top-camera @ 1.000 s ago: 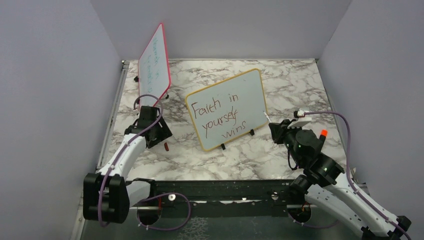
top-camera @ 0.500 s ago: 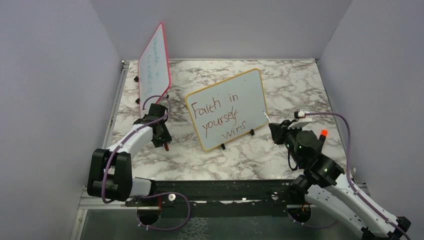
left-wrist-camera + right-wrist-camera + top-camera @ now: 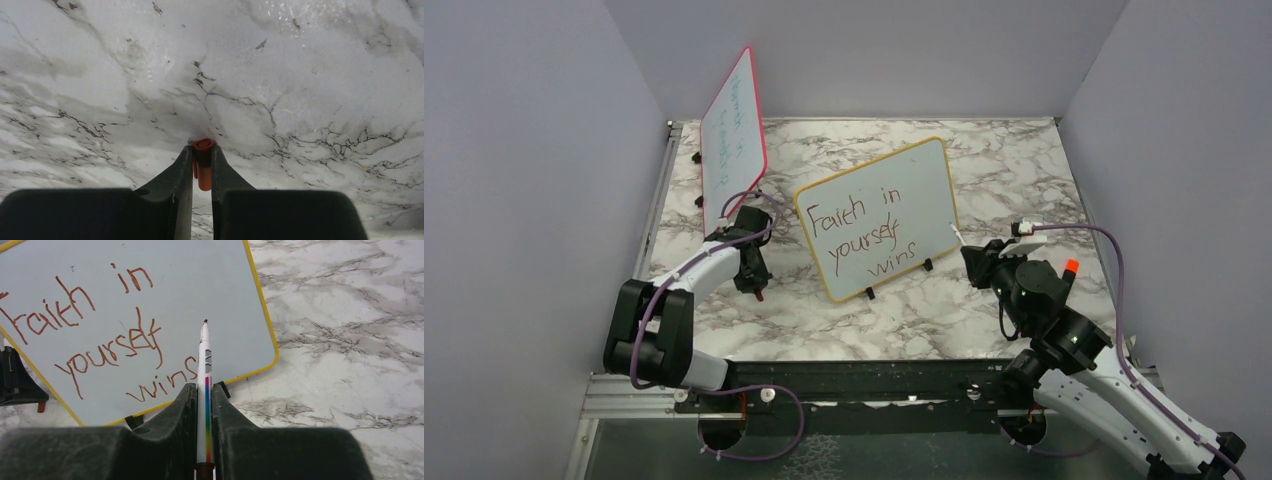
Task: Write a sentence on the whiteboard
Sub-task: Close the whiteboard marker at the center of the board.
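Observation:
The whiteboard [image 3: 921, 180] with its yellow frame stands tilted at mid-table, also in the right wrist view [image 3: 200, 285]. It carries the sentence [image 3: 864, 236] "Faith in yourself wins" [image 3: 100, 340] in dark red. My right gripper [image 3: 972, 256] [image 3: 204, 390] is shut on a white marker [image 3: 204, 355] with a rainbow stripe; its uncapped tip points at the board near "wins". Left of the board, my left gripper [image 3: 756, 286] [image 3: 202, 150] is down at the table, shut on a small orange-red marker cap [image 3: 203, 167].
A red-pink-framed board [image 3: 732, 135] with faint green writing stands at the back left, just behind the left arm. The marble table [image 3: 1024, 170] is walled by grey panels on three sides. Small black feet [image 3: 223, 388] hold the whiteboard up.
My left arm has moved down, and its fingers have closed on the orange-red cap on the table. The right arm and marker have not moved.

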`<act>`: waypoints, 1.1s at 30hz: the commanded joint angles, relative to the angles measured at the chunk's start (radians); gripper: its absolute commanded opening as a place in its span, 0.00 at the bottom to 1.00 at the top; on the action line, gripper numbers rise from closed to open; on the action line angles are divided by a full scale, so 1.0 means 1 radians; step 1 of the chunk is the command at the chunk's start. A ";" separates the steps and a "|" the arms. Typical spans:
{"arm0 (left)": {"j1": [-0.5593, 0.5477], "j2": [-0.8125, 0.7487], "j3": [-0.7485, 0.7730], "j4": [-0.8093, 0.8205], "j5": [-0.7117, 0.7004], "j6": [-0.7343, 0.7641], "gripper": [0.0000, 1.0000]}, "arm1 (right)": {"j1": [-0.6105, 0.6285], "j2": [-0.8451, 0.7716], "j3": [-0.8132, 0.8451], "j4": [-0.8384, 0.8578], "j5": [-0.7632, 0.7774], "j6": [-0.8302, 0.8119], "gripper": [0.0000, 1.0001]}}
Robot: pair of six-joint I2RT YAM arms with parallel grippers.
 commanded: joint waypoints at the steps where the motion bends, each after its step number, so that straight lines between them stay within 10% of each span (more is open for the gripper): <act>1: -0.017 0.031 -0.014 -0.010 0.012 -0.016 0.09 | -0.004 -0.003 -0.006 0.032 -0.014 -0.008 0.01; 19: -0.016 -0.479 -0.055 0.084 0.129 -0.180 0.00 | -0.004 0.087 0.005 0.191 -0.426 -0.137 0.01; 33: -0.017 -0.765 -0.072 0.434 0.288 -0.362 0.00 | 0.051 0.236 -0.081 0.719 -0.666 -0.110 0.01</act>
